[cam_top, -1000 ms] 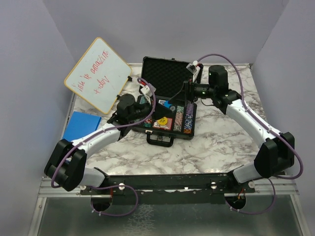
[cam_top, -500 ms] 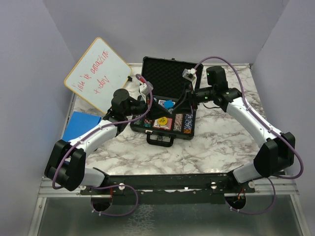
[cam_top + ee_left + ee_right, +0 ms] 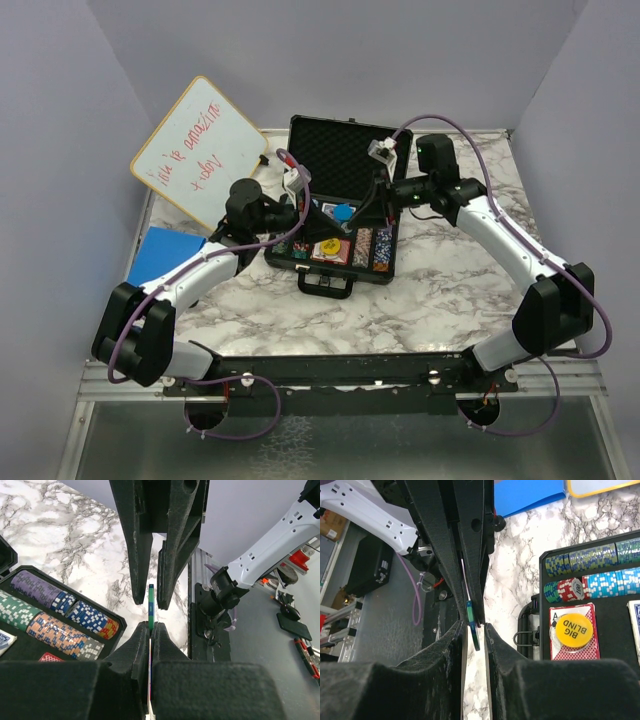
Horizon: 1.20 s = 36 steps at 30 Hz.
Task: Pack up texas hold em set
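Observation:
The black briefcase (image 3: 345, 276) lies open mid-table, its foam lid (image 3: 340, 155) raised at the back. Rows of poker chips (image 3: 600, 582) fill its tray, with a yellow "BIG BLIND" disc (image 3: 573, 629) lying on a red card deck (image 3: 561, 652). Above the tray my left gripper (image 3: 150, 625) is shut on a thin blue disc (image 3: 151, 605), held edge-on. My right gripper (image 3: 473, 625) faces it tip to tip. The blue disc (image 3: 476, 632) sits between its fingers with slim gaps on both sides, so the right jaws are narrow but open.
A white dry-erase board (image 3: 198, 150) with red writing leans at the back left. A flat blue pad (image 3: 165, 255) lies on the marble table (image 3: 440, 290) at the left. The case handle (image 3: 326, 287) points toward the arm bases.
My left gripper stayed over the middle of the case and held the blue disc nearly still. My right gripper swung in to meet it and narrowed its jaws around the disc.

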Motion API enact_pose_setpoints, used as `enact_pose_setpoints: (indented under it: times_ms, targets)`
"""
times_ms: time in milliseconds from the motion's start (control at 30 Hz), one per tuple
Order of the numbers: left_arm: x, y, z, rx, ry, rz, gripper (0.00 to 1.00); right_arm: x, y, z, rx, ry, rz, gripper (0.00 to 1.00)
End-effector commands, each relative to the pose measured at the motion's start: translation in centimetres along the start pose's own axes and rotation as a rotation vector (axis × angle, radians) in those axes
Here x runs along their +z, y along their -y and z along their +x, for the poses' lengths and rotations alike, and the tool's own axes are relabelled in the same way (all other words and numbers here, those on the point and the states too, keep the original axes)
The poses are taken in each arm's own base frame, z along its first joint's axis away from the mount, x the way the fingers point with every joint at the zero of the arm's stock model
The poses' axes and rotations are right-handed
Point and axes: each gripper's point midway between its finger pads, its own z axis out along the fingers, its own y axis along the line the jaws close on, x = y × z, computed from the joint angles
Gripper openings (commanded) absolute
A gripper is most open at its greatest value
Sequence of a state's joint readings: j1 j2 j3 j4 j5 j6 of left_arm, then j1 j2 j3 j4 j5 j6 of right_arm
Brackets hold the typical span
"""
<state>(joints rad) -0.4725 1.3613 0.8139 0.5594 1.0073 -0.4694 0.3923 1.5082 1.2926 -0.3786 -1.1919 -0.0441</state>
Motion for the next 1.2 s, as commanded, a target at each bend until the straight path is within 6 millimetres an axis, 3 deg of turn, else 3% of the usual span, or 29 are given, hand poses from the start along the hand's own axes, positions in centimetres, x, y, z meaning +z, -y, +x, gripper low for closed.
enact_pose_setpoints:
  times_ms: [0, 100, 200, 367, 433, 533, 633, 733, 800, 867, 1000, 1167]
  targets:
    - [0.2, 0.5, -1.3, 0.042, 0.007, 0.041, 0.00, 0.4, 0.2, -0.7, -0.019, 0.022, -0.022, 0.27]
    - [0.3, 0.6, -1.5, 0.035, 0.004, 0.049, 0.00, 0.4, -0.6, -0.6, 0.020, 0.018, -0.062, 0.21]
    - [0.3, 0.5, -1.4, 0.023, 0.007, 0.039, 0.00, 0.2, -1.0, -0.7, 0.016, 0.027, -0.063, 0.05]
    - [-0.4, -2.2, -0.8, -0.027, 0.038, -0.124, 0.43, 0.3, 0.8, -0.6, 0.029, 0.028, 0.045, 0.00]
    - [-1.3, -4.2, -0.4, -0.021, 0.050, -0.258, 0.54, 0.4, 2.4, -0.1, 0.042, 0.015, 0.121, 0.00]
    - [-4.8, -8.7, 0.1, -0.023, 0.102, -0.617, 0.64, 1.4, 5.0, 1.0, 0.032, -0.025, 0.263, 0.00]
    - [-11.7, -12.6, -0.2, -0.094, 0.184, -1.094, 0.70, 3.2, 7.0, 1.9, 0.008, -0.052, 0.368, 0.00]
    - [-19.1, -13.4, 0.1, -0.152, 0.251, -1.508, 0.77, 5.7, 7.7, 2.4, -0.011, -0.058, 0.398, 0.00]
    - [-22.3, -13.0, 0.2, -0.148, 0.278, -1.668, 0.80, 7.6, 7.7, 2.4, -0.018, -0.051, 0.389, 0.00]
    - [-23.5, -12.4, -0.1, -0.134, 0.301, -1.719, 0.81, 9.4, 8.1, 2.8, -0.029, -0.066, 0.403, 0.00]
    - [-24.2, -11.6, -0.8, -0.131, 0.364, -1.721, 0.81, 12.7, 9.0, 4.6, -0.058, -0.132, 0.410, 0.00]
    - [-24.3, -11.4, -0.8, -0.129, 0.381, -1.718, 0.82, 14.9, 9.3, 6.1, -0.078, -0.187, 0.389, 0.00]
